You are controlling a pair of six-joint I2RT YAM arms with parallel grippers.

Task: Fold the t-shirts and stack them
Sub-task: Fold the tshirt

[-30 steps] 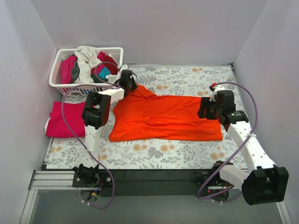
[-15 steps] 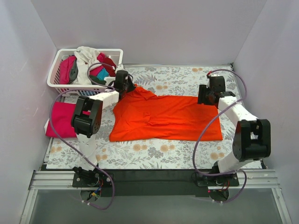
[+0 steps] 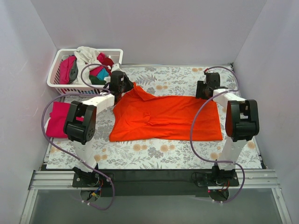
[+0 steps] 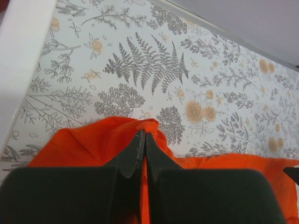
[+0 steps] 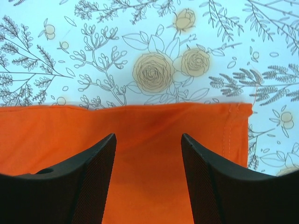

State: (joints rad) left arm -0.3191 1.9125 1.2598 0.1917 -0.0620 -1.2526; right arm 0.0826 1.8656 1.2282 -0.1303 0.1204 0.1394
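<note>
Pinching the orange shirt [image 3: 168, 116], the left pincer [image 4: 142, 136] sits near a white basket [image 3: 53, 66].

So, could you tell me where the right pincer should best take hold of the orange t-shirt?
Probably its far hemmed corner, coming from above: the orange t-shirt lies flat there, and the open right pincer hovers over that straight edge.

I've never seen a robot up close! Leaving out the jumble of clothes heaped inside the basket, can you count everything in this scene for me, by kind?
Orange shirt: 1
Pink shirt: 1
White basket: 1
Robot arms: 2, the left arm and the right arm
Total: 5
</note>
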